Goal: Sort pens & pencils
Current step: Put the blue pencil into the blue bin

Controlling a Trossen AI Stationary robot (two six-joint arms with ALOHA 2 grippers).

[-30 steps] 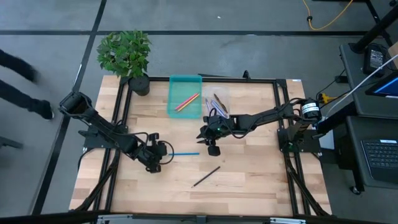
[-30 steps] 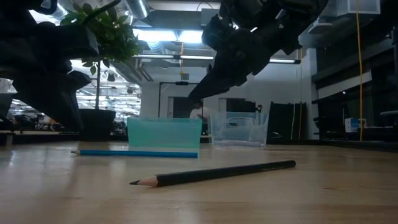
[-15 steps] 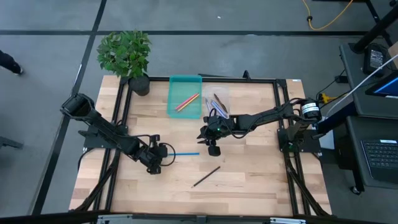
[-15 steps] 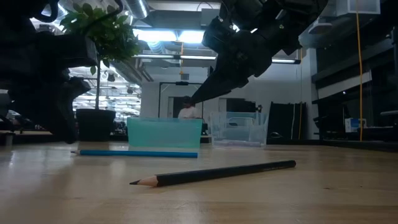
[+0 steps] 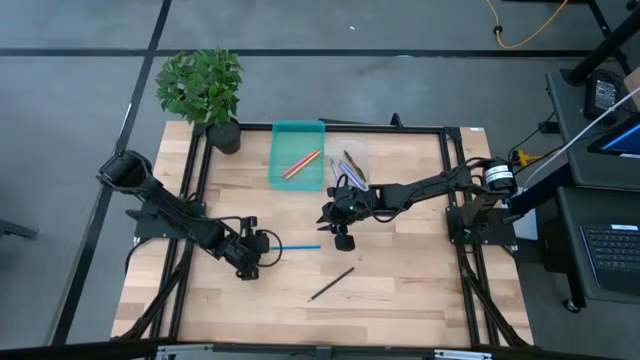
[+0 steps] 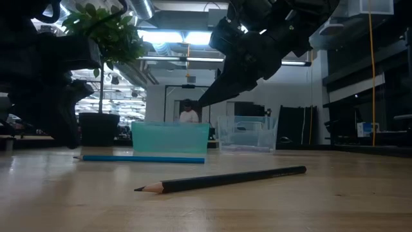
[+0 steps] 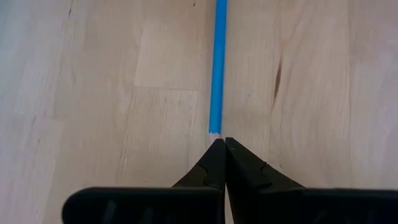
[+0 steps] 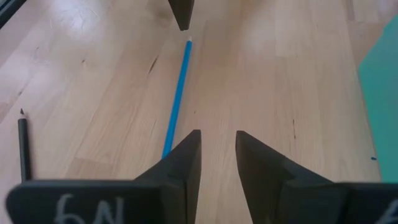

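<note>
The blue pencil (image 5: 299, 246) lies flat on the bare wood, just in front of the teal tray (image 5: 298, 131), which already holds a yellow and a pink stick (image 5: 301, 163). The left gripper (image 5: 262, 242) sits at the blue pencil's tip with its fingers pressed together, holding nothing. The right gripper (image 5: 342, 238) hovers at the pencil's other end, fingers partly apart and empty. A black pencil (image 5: 331, 283) lies farther from the teal tray, well apart from the blue one. A clear tray (image 5: 350, 150) just right of the teal tray holds a few darker sticks.

The step in hand looks like picking up the blue pencil. To do it well, the left fingers should open first, straddle the shaft a little in from the tip, then close squarely across it. There is open wood all around the blue pencil, but the right gripper hangs close, so lifting straight up before swinging toward the teal tray seems safest
</note>
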